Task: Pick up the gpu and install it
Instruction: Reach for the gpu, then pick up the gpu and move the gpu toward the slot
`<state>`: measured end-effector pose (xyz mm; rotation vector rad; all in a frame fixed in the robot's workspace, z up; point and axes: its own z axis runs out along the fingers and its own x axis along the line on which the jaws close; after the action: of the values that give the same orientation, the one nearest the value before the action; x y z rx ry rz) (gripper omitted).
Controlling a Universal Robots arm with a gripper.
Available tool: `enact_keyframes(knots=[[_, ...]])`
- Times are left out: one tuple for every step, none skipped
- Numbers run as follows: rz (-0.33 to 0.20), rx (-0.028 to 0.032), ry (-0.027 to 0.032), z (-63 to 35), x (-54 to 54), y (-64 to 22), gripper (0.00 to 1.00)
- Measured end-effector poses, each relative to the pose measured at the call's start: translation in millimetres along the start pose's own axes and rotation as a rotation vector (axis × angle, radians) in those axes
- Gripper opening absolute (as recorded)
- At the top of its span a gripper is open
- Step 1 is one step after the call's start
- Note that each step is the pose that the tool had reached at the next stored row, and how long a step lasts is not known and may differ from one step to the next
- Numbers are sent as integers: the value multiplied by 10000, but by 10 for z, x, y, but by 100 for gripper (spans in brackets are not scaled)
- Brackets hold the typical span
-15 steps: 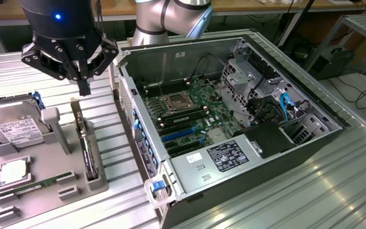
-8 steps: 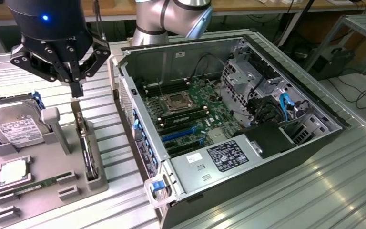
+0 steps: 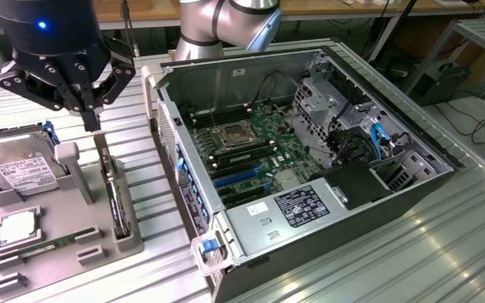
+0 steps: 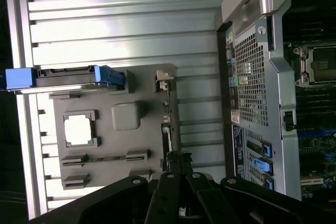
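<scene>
The gpu (image 3: 114,201) stands on its long edge in a slot of the grey holder tray (image 3: 74,218), at the tray's side nearest the computer. My gripper (image 3: 91,121) hangs a little above the card's far end, not touching it, fingers shut with nothing between them. In the wrist view the gpu (image 4: 167,124) is a thin dark strip along the edge of the holder tray (image 4: 110,145), its silvery bracket (image 4: 164,80) at one end. My gripper (image 4: 179,169) reaches in over the card's other end.
The open computer case (image 3: 251,221) lies at the exterior view's right of the tray, motherboard (image 3: 251,148) with blue slots exposed. On the tray rest a silver hard drive (image 3: 19,169), a processor (image 3: 17,230) and a memory stick (image 3: 45,247). Everything rests on a ribbed metal table (image 3: 411,252).
</scene>
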<state>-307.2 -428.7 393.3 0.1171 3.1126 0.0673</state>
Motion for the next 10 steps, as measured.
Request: enact_keyframes(knots=[[0,0,0,0,12,-2,11],[0,0,0,-1,26,-4,11],[-1,0,0,-2,48,-7,11],[-1,0,0,-2,62,-10,11],[-2,-1,-1,-1,63,-10,11],[-2,0,0,-2,63,-10,11],[-2,0,0,-2,63,-10,11],[-2,0,0,-2,63,-10,11],[-1,0,1,-2,64,-10,11],[-2,-1,0,-2,63,-10,11]])
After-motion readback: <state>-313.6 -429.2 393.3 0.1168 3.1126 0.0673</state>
